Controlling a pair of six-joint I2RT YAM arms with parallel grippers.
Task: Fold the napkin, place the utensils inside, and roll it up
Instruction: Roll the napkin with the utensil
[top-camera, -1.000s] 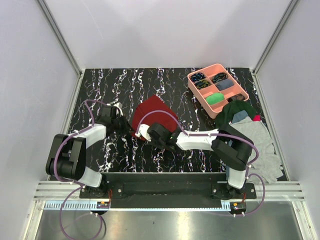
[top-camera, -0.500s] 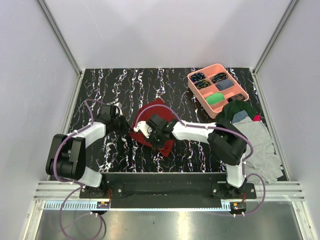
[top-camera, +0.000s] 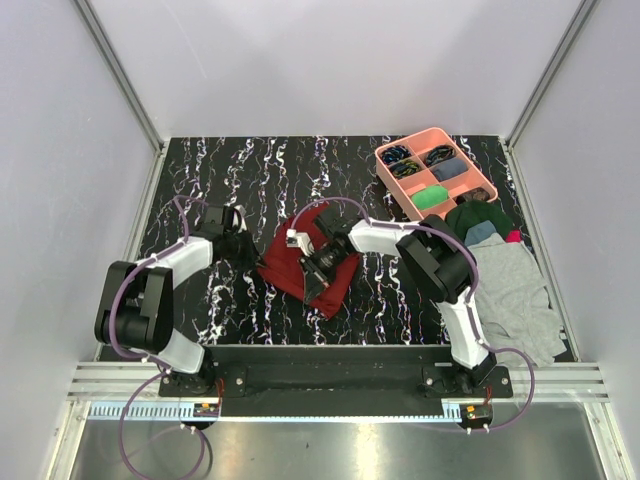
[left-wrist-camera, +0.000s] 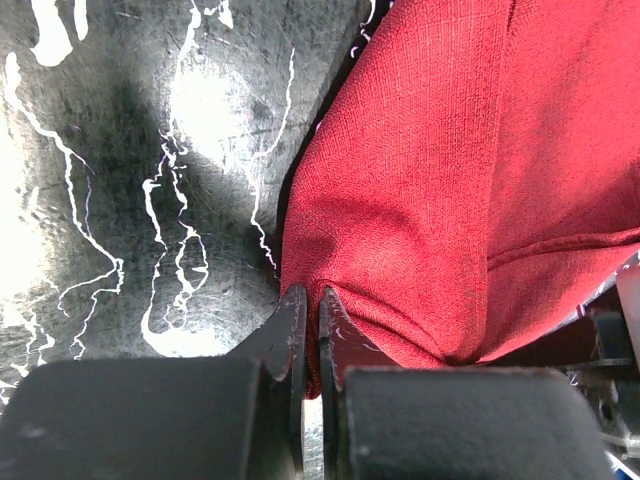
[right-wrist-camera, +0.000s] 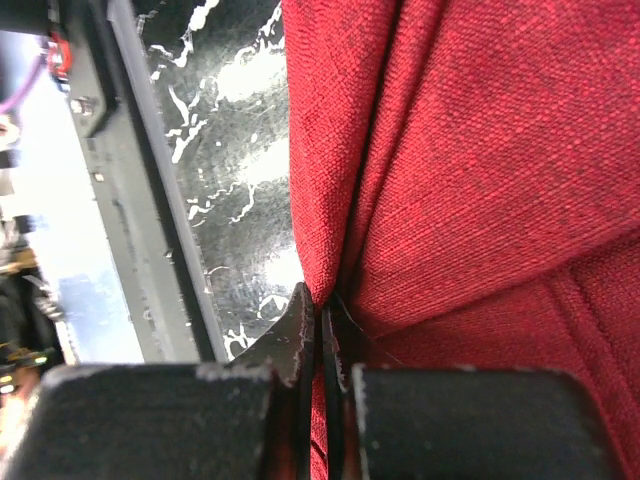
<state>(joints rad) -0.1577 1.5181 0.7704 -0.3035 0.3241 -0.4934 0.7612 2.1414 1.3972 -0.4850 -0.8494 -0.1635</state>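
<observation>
left wrist — napkin (left-wrist-camera: 420, 180) edge tight between the fingers (left-wrist-camera: 284, 345) — marbled tabletop (left-wrist-camera: 110, 210) alongside

plain dark red napkin (top-camera: 283, 268), black table (top-camera: 240, 170) with white veins, salmon-pink tray (top-camera: 402, 194).

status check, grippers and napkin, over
Left gripper shut on napkin edge. Right gripper shut on napkin fold. No utensils in view. Clothes pile lies apart, right side.

**Occluded and truncated regions, three views.**
Both wrist views cut the napkin (left-wrist-camera: 420, 180) off at their top and right edges. From above, the fingertips of the right gripper (top-camera: 312, 278) are lost among its folds, and the pink tray (top-camera: 384, 153) contents are too small to identify.
</observation>
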